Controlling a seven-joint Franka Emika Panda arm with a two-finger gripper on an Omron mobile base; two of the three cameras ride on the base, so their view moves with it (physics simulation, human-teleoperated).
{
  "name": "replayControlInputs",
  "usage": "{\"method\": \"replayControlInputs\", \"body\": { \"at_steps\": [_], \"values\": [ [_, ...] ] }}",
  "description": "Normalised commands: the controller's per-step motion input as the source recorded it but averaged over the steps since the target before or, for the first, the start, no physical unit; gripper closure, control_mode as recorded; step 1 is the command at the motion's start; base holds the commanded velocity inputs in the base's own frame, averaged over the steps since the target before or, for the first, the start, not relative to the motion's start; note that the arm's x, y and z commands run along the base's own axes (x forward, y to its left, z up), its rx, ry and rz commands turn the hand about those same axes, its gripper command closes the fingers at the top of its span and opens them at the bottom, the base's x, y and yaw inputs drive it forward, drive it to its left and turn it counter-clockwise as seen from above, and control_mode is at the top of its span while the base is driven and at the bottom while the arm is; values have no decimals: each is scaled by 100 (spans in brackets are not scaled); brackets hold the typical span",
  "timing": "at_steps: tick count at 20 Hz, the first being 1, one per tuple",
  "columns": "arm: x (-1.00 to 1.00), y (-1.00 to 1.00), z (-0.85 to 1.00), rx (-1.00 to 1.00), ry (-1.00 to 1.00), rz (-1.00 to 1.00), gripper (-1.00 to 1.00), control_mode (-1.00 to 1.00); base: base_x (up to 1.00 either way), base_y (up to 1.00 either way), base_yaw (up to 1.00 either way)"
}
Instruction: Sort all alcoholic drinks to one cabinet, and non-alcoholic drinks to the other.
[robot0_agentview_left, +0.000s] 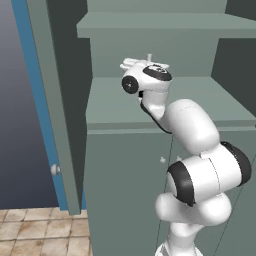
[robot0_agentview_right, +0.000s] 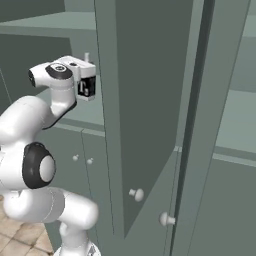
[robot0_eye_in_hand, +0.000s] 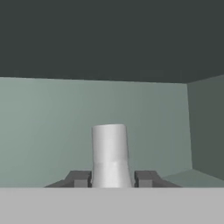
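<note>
Grey-white and smooth, a bottle top (robot0_eye_in_hand: 110, 153) stands between the gripper (robot0_eye_in_hand: 112, 178) fingers, which are clenched on it, held up at the front of the open cabinet (robot0_eye_in_hand: 87, 118), well short of its back wall. Probably light, rigid and slippery plastic; a grip lower on the body seems safest.

The gripper (robot0_eye_in_hand: 112, 178) has its two dark fingertips (robot0_eye_in_hand: 79, 178) pressed against either side of a pale grey cylinder (robot0_eye_in_hand: 110, 153), upright between them and clamped tight. Behind it runs a grey-green cabinet back wall (robot0_eye_in_hand: 52, 127), with a darker side wall (robot0_eye_in_hand: 206, 127) at right, a dark underside (robot0_eye_in_hand: 109, 39) above, and a sliver of shelf floor (robot0_eye_in_hand: 183, 177) at lower right.
</note>
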Motion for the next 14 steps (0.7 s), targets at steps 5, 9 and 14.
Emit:
{"method": "replayControlInputs", "body": {
  "at_steps": [5, 9, 14],
  "values": [
    [0, 1, -23, 0, 0, 0, 100, -100, 0, 0, 0],
    [-6, 0, -18, 0, 0, 0, -100, -100, 0, 0, 0],
    [-16, 0, -3, 0, -2, 0, -100, -100, 0, 0, 0]
  ]
}}
